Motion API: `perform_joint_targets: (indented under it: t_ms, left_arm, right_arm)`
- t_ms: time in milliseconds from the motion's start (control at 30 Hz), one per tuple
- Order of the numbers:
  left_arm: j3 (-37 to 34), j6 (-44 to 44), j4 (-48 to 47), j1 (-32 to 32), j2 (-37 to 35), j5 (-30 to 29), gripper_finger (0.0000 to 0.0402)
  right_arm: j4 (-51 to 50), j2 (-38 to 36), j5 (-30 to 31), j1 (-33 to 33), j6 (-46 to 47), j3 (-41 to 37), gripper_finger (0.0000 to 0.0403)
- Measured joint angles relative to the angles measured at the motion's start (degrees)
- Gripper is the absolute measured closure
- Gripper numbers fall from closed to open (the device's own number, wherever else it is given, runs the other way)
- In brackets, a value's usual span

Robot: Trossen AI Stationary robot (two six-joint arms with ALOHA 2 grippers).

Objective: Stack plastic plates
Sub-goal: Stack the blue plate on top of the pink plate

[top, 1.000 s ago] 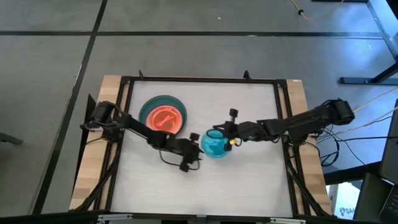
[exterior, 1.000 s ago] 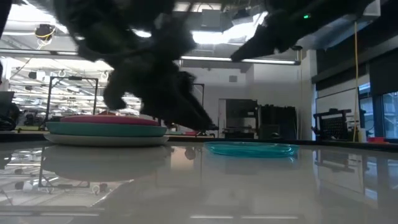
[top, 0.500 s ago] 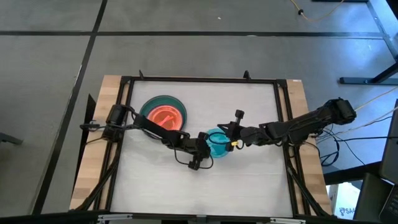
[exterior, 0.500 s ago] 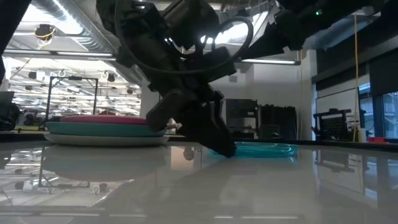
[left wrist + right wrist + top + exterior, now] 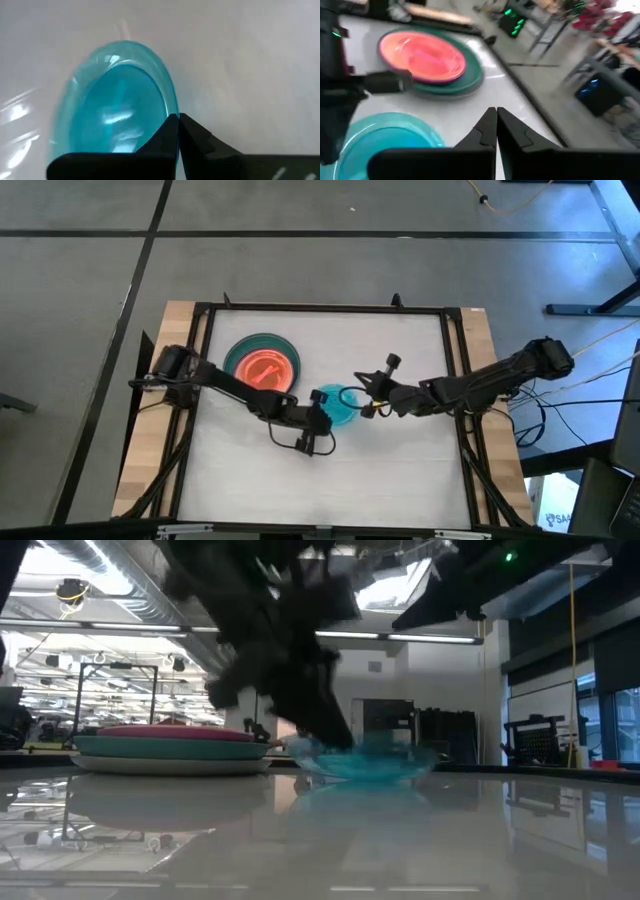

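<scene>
A clear cyan plate (image 5: pixel 341 405) (image 5: pixel 115 100) is near the table's middle, with my left gripper (image 5: pixel 321 413) (image 5: pixel 178 122) shut on its left rim. My right gripper (image 5: pixel 364 402) (image 5: pixel 496 120) hovers shut just right of the plate (image 5: pixel 380 145), touching nothing. At the far left stands a stack of plates (image 5: pixel 262 365) (image 5: pixel 170 748): a pink-orange plate (image 5: pixel 422 55) rests on a dark teal one, with a pale plate at the bottom in the low view. My left gripper pinches the cyan plate's rim (image 5: pixel 171 106) between its two fingers, on the plate's left side. The fingers come in from the table's left, slanting down. In the low view the plate (image 5: pixel 365 760) sits tilted, its left edge raised off the table.
A black frame (image 5: pixel 320 308) runs around the white tabletop. Bare table lies along the near edge (image 5: pixel 320 480) and at the far right (image 5: pixel 410 340).
My left gripper has moved toward the table's right edge to the cyan plate and taken hold of its rim. The plate has shifted a little toward the stack and tipped up at its left edge. My right arm has drawn back slightly toward the right edge.
</scene>
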Motion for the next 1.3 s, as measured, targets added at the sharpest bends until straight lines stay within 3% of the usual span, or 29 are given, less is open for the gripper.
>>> perform_joint_targets:
  t_ms: [233, 400, 700, 867, 1133, 1300]
  left_arm:
    - [-1.6, -4.9, -11.8, -2.8, -11.2, -7.8, 0.0399]
    - [-5.4, -11.6, -19.0, -5.1, -21.4, -14.8, 0.0398]
    - [-20.1, -30.6, -26.5, -3.2, -37.1, -14.6, 0.0399]
    - [-25.1, -33.1, -26.1, -1.8, -39.4, -12.9, 0.0398]
    - [-29.8, -33.0, -23.7, 1.9, -39.3, -13.2, 0.0394]
    - [-29.8, -32.8, -23.4, 3.9, -39.3, -13.1, 0.0357]
  right_arm:
    - [-5.2, -5.6, 10.3, 5.3, 0.5, 0.1, 0.0398]
    - [-9.4, -7.3, 13.6, 7.4, 3.6, 0.0, 0.0398]
    - [-14.1, -6.6, 13.9, 5.4, 8.1, 0.0, 0.0398]
    - [-14.3, -6.6, 13.3, 3.6, 8.2, 0.0, 0.0398]
    - [-14.5, -6.3, 6.8, 1.8, 9.3, 0.0, 0.0398]
    - [-14.4, -4.8, 6.5, 2.0, 10.1, 0.0, 0.0398]
